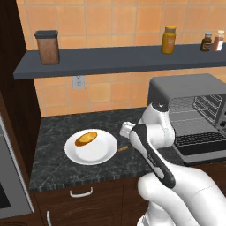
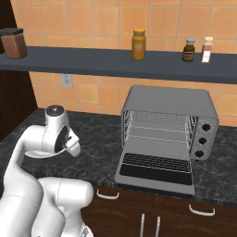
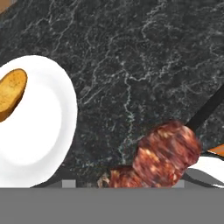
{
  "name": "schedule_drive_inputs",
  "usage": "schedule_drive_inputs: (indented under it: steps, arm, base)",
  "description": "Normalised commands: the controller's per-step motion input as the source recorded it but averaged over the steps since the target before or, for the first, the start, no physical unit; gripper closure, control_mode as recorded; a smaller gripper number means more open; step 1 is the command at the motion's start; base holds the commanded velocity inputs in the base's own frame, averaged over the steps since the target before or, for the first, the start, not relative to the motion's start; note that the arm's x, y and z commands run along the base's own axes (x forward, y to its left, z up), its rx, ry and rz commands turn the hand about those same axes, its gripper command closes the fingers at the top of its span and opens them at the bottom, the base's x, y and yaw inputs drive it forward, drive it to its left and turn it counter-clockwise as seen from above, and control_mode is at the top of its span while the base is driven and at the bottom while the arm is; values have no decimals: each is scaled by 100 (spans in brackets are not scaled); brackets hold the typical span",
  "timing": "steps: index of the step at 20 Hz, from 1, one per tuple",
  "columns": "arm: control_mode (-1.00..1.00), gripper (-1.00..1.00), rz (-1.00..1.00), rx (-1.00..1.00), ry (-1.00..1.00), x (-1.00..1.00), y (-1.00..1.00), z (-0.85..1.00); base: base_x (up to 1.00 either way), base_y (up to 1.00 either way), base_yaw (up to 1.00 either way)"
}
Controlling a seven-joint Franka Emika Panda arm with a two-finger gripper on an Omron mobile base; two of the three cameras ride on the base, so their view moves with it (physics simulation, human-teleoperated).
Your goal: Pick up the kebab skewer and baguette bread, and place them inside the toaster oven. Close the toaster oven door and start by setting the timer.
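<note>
While the arm is bending low over the dark marbled counter [image 1: 62,167], the hand camera is looking almost straight down at the kebab skewer [image 3: 162,157], which is held in the gripper above the stone just beside the white plate [image 3: 48,144]. From the left base view, a small orange-brown bit of the skewer is showing at the plate's right rim. Its meat chunks are reading lumpy, reddish-brown, glistening; a thin dark stick is running out toward the upper right. Fingertips are hidden under the lower band, so I cannot tell how wide the hand is standing.

Baguette bread [image 1: 85,138] is resting on the plate's left part, golden, oval, crust browner on top.

Toaster oven [image 2: 169,104] is sitting well to the right, boxy grey metal, wire racks exposed. Toaster oven door [image 2: 156,170] is hanging folded down flat, probably left so for loading. 3 knobs are lining its right panel.

Judgement: the skewer pick is probably in hand; nothing is loaded yet.
</note>
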Motion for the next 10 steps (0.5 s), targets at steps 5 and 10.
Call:
schedule_drive_inputs:
  steps: [5, 10]
  arm:
    - [-100, 100, -27, -6, 6, -14, -81, 55]
    - [-100, 100, -21, -4, 5, 0, -100, 33]
  base:
    - [0, 0, 0]
    - [0, 0, 0]
